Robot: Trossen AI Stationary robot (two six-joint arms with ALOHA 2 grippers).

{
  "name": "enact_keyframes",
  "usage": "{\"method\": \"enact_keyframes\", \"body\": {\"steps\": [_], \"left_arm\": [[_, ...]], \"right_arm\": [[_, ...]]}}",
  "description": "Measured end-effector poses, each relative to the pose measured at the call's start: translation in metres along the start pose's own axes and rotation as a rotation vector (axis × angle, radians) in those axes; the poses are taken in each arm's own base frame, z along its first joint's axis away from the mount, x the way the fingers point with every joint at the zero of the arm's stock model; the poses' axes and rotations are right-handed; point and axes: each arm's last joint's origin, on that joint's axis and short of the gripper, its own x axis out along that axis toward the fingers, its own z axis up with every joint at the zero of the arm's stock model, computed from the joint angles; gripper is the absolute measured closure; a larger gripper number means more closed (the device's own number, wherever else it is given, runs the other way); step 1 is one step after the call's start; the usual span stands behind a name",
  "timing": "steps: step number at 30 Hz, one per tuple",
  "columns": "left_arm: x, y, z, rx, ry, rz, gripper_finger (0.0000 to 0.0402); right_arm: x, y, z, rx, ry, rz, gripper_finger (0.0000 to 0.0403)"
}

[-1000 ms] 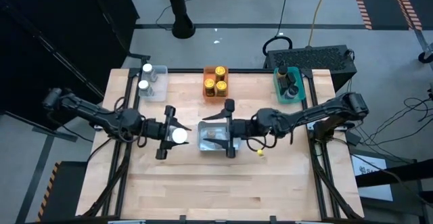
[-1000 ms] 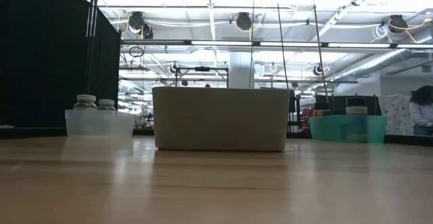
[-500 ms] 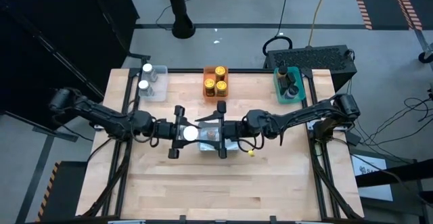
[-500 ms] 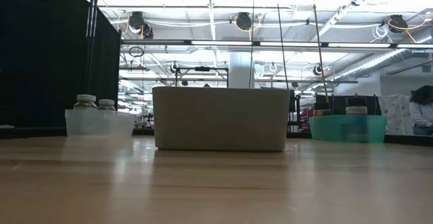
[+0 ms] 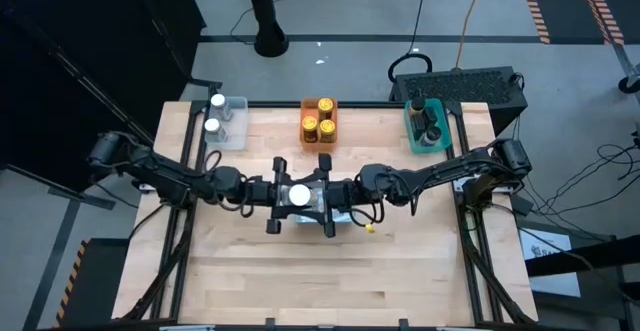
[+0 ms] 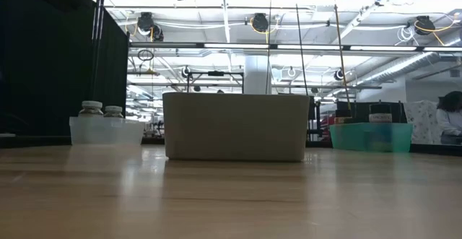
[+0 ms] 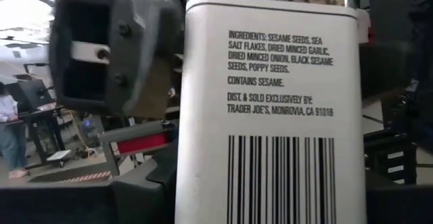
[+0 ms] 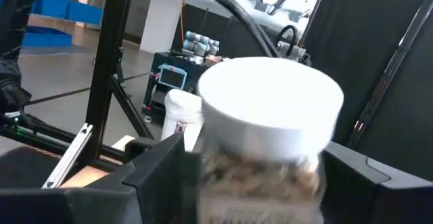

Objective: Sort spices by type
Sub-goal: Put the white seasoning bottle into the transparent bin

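A spice jar point(image 5: 298, 193) with a white lid and a white printed label point(image 7: 270, 116) hangs upright over the middle of the table. My left gripper point(image 5: 290, 195) reaches in from the table's left and is shut on it. My right gripper point(image 5: 310, 195) comes from the table's right and is open. One of its fingers point(image 7: 101, 55) stands beside the jar and the other stands on the opposite side. I cannot tell whether they touch it. The right wrist view shows the jar's lid point(image 8: 270, 99) and the seeds in the glass below it. My left gripper pinches the jar's labelled body point(image 7: 193, 193) between its two fingers, low on the jar. The fingers lie about level and come from the table's left. The jar stands upright with its lid up, lifted clear of the table.
Three bins stand along the table's far edge. A clear bin point(image 5: 226, 123) holds two white-lidded jars, an orange bin point(image 5: 319, 121) holds gold-lidded jars, and a teal bin point(image 5: 427, 126) holds dark-lidded jars. Bare wood lies toward the near edge. A person point(image 6: 451, 116) is in the room beyond.
My left gripper has carried the jar toward the table's right and a little down, keeping it upright. The jar now sits between my right gripper's fingers. My right gripper has shifted slightly toward the table's left.
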Motion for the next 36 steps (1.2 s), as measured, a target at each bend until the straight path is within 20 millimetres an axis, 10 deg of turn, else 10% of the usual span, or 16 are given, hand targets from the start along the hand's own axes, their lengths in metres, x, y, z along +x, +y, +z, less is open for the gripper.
{"method": "enact_keyframes", "body": {"steps": [11, 21, 36], "left_arm": [[0.003, -0.001, -0.002, 0.021, -0.026, -0.002, 0.0208], [-0.001, 0.000, -0.009, -0.009, 0.145, 0.119, 0.0117], [-0.040, 0.016, 0.026, 0.001, 0.302, 0.244, 0.0110]], "right_arm": [[0.000, 0.000, 0.000, -0.015, 0.008, -0.007, 0.0234], [-0.002, -0.001, -0.003, -0.013, 0.071, -0.039, 0.0233], [-0.032, -0.001, -0.003, -0.002, 0.479, -0.251, 0.0233]]}}
